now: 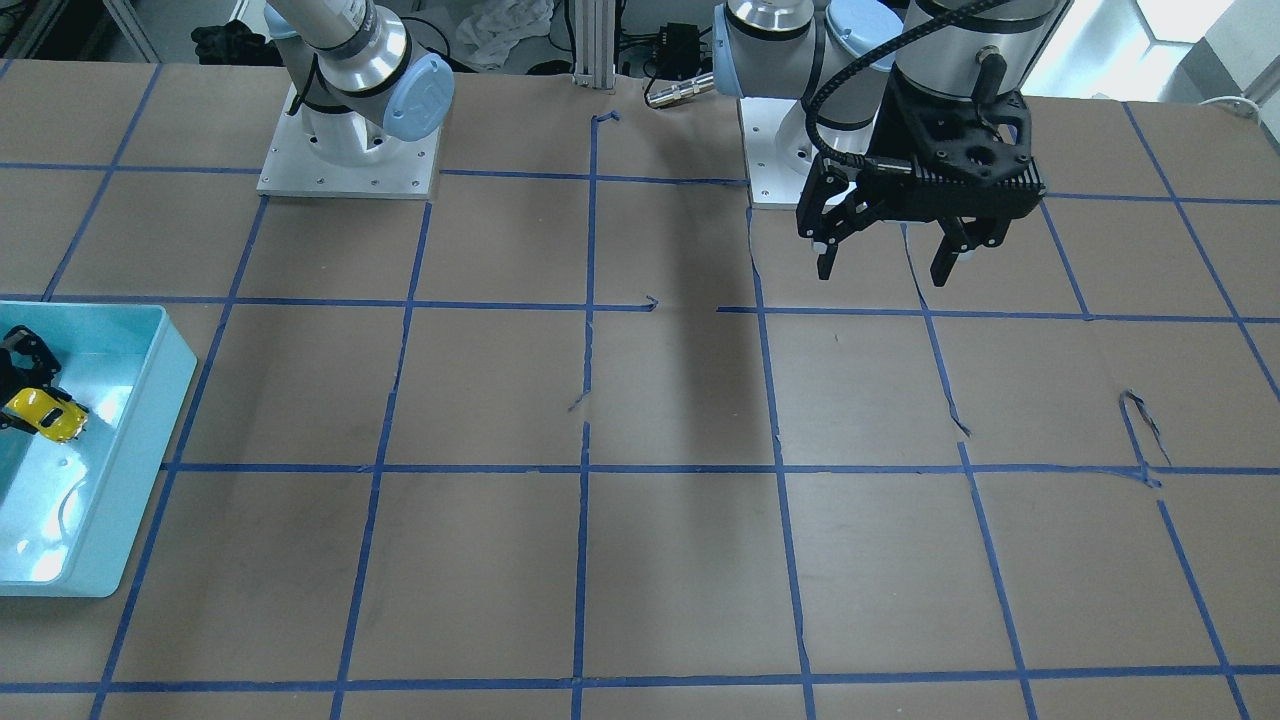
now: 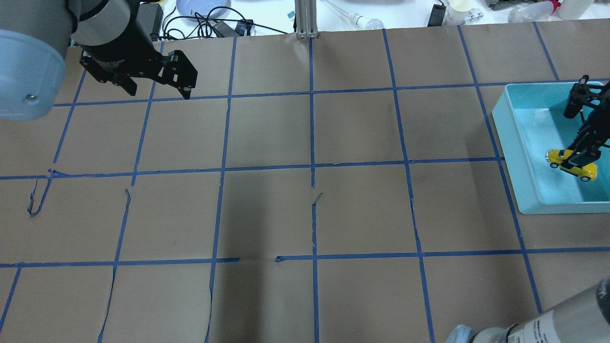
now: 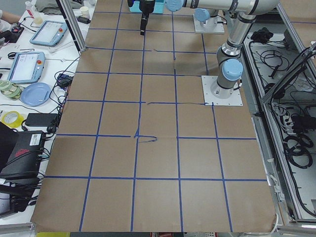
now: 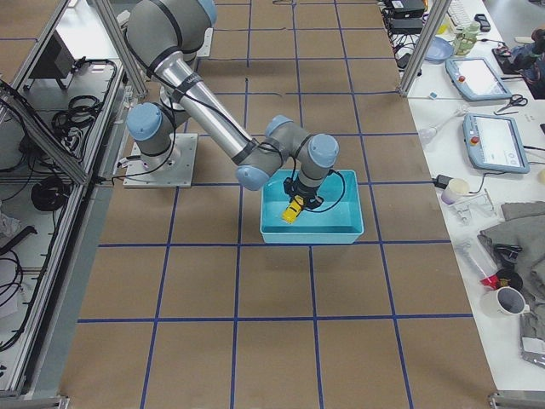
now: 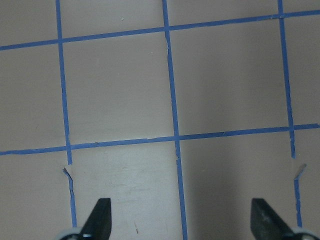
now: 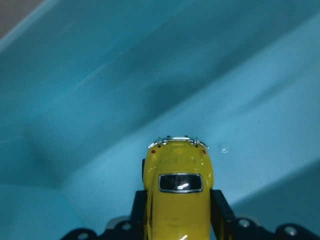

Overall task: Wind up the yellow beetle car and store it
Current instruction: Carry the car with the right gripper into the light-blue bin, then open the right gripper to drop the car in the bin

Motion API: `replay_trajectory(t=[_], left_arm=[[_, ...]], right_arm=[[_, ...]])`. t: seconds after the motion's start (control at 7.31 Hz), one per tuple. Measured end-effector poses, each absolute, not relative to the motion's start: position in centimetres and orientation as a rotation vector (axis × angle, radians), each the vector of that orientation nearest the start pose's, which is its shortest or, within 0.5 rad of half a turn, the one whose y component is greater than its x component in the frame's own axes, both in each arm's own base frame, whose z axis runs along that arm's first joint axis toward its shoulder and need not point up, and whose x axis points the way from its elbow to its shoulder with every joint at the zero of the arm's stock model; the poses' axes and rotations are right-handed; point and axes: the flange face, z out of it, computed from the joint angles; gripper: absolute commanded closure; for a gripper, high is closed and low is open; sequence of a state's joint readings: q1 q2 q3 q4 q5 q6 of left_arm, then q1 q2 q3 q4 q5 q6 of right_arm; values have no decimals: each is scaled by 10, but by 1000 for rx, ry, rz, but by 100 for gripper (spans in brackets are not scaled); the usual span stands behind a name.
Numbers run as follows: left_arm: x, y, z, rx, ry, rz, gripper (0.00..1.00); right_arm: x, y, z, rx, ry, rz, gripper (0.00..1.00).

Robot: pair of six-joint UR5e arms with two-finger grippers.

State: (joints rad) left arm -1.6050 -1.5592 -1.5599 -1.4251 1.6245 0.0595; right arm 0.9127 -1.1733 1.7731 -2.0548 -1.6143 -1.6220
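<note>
The yellow beetle car [image 6: 178, 186] is held between the fingers of my right gripper [image 6: 178, 220], which is shut on its sides. It hangs inside the light-blue bin [image 2: 519, 157], over its floor. The car also shows in the overhead view [image 2: 572, 164], the front-facing view [image 1: 45, 413] and the right exterior view [image 4: 293, 210]. My right gripper reaches down into the bin [image 2: 579, 155]. My left gripper [image 1: 888, 265] is open and empty, held above the bare table far from the bin; its fingertips [image 5: 100, 220] show wide apart in the left wrist view.
The table is brown paper with a grid of blue tape [image 2: 312, 166], torn in a few spots. The bin [image 1: 120, 470] sits on the table on my right. Cables, tablets and cups lie on benches beyond the far edge [image 2: 214, 24].
</note>
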Motion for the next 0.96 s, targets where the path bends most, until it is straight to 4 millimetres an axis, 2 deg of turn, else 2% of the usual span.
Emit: replay_trajectory(t=[0.14, 0.82, 0.96], left_arm=[[-146, -497, 516, 135, 3072, -260, 3], [-146, -495, 517, 137, 3072, -266, 3], [-146, -495, 518, 139, 3072, -267, 3]], right_arm=[[-254, -534, 216, -1412, 2718, 125, 100], [-258, -544, 214, -1433, 2768, 46, 100], [-257, -545, 213, -1432, 2771, 36, 1]])
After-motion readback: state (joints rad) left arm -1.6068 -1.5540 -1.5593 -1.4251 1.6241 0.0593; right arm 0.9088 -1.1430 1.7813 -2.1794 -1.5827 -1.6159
